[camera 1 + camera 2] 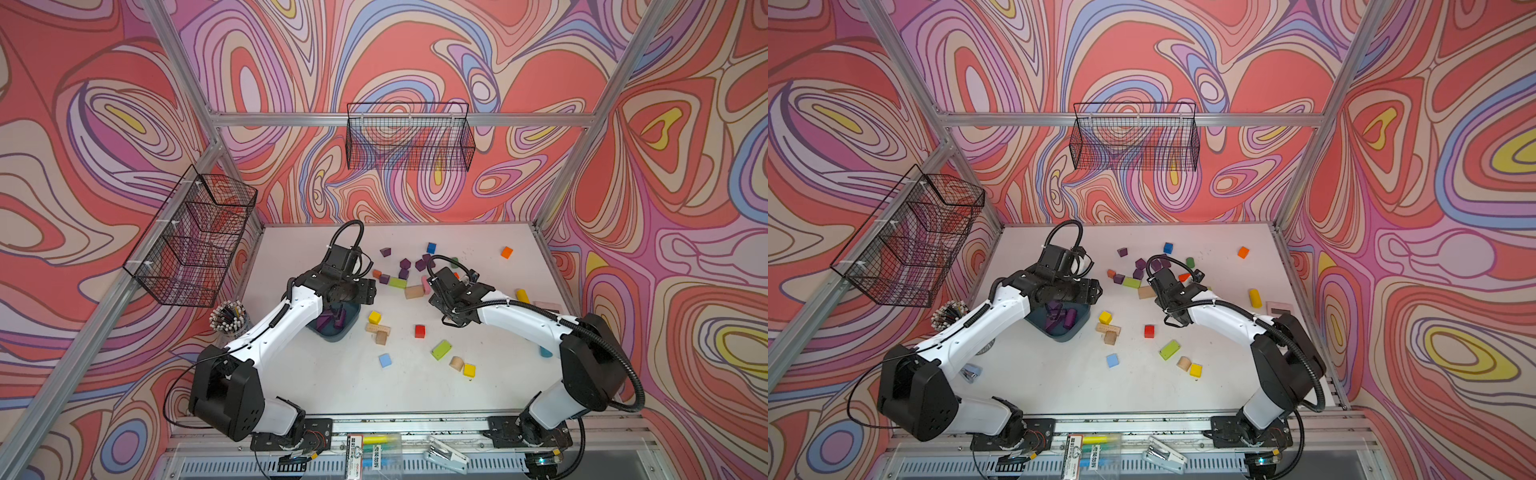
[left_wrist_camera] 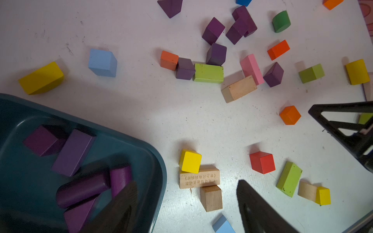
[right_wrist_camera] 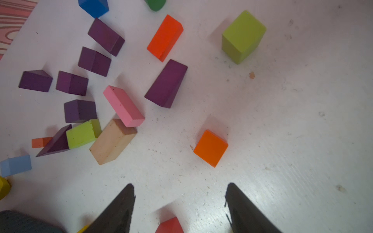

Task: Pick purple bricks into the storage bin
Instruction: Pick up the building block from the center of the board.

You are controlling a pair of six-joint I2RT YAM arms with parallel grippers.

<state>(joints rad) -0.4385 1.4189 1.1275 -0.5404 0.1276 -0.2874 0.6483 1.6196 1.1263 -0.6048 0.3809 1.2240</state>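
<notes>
**Operator:** What is the state of the jaws?

**Technician:** The left gripper (image 2: 186,182) has its jaws wide apart with nothing held. The right gripper (image 3: 180,185) also has its jaws spread and holds nothing.

**Operator:** Where is the storage bin?

**Technician:** The storage bin (image 1: 351,322) sits on the white table (image 1: 332,382), left of centre and partly under the left arm's wrist. In the left wrist view, one finger (image 2: 121,201) is over the bin and the other is over the table just beside it.

**Operator:** Where are the purple bricks?

**Technician:** Several purple bricks (image 2: 72,152) lie inside the bin. Others (image 3: 71,82) are loose on the table in a cluster toward the far centre, among blocks of other colours. One purple wedge (image 3: 166,83) lies near the pink slab (image 3: 124,106) without touching it. The slab leans on a plain wood block (image 3: 113,141).
</notes>
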